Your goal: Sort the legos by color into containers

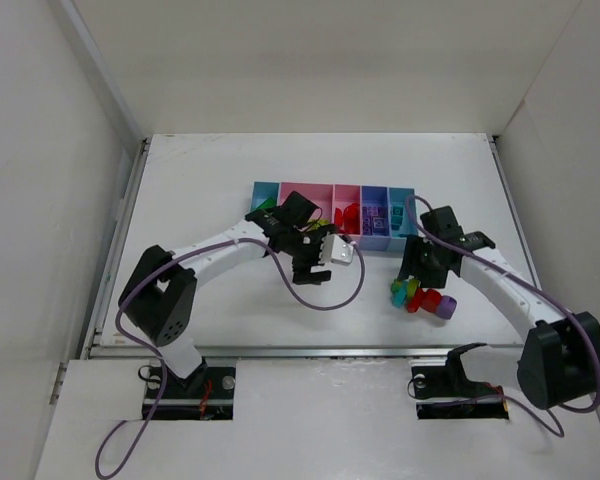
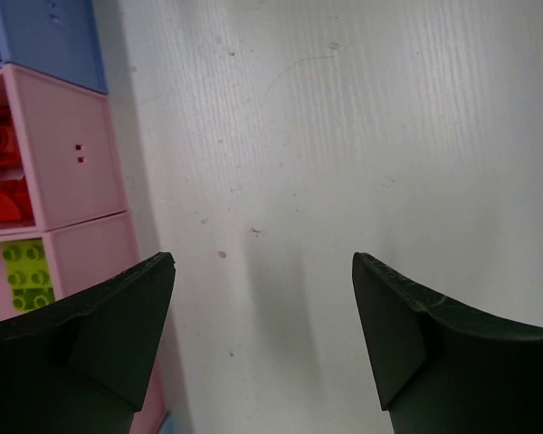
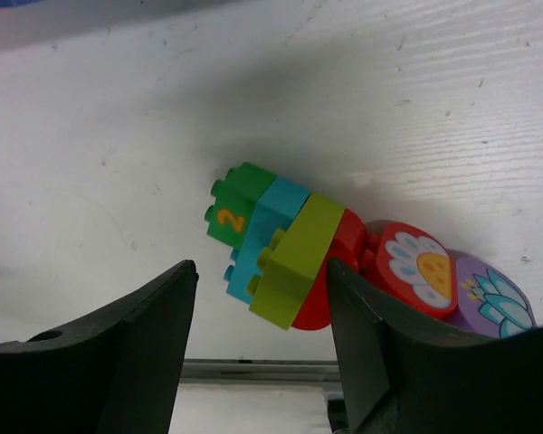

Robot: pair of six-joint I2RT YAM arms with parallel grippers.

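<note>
One white table (image 1: 230, 170) carried everything you had laid out. Across its far middle ran the containers (image 1: 320, 186), a joined row of five shallow trays: light blue, wide pink, narrow pink, purple-blue, light blue. Red bricks (image 1: 348, 213) lay in the narrow pink tray. Your left wrist view showed a yellow-green brick (image 2: 27, 276) in the pink tray next to it.

Your left arm (image 1: 220, 245) reached in front of the pink trays. Your left gripper (image 2: 262, 262) stood with its jaws wide apart and nothing between them, over bare table just beside the tray wall.

Your right arm (image 1: 500, 280) bent inward at the near right of the row. Your right gripper (image 3: 261, 267) was set over the unsorted legos (image 1: 422, 296), which lay on the table near the right end of the trays but apart from them. Its jaws stood part-way apart, astride a chain of stuck bricks. Bare table showed between the chain and the finger (image 3: 118, 362) at the left of that wrist view, so nothing was gripped. Whether the other finger touched the chain could not be told.

The chain ran green brick (image 3: 244, 185), cyan brick (image 3: 267, 235), lime brick (image 3: 294, 258), red brick (image 3: 344, 249), then a red disc (image 3: 416, 267), with a purple disc (image 3: 493, 298) against it.

The only writing was a yellow figure "2" on the green brick. The red disc bore a daisy print and the purple disc a lotus-like flower.
</note>
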